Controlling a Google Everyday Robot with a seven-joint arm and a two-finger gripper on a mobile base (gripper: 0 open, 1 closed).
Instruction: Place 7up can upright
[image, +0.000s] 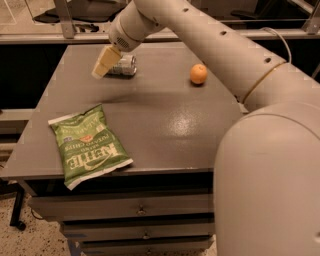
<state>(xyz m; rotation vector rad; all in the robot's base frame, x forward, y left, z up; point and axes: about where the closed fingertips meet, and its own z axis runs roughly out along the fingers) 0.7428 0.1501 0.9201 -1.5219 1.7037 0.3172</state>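
The 7up can (125, 65) lies on its side near the far left of the grey table (165, 125), silvery with green markings. My gripper (101, 66) hangs just in front of and left of the can, its pale fingers (106, 61) pointing down-left and overlapping the can's left end. The gripper holds nothing that I can see. My arm reaches in from the lower right across the table.
An orange (198, 73) sits at the far right of the table. A green chip bag (86, 143) lies flat near the front left edge. Drawers (135, 207) are below the table front.
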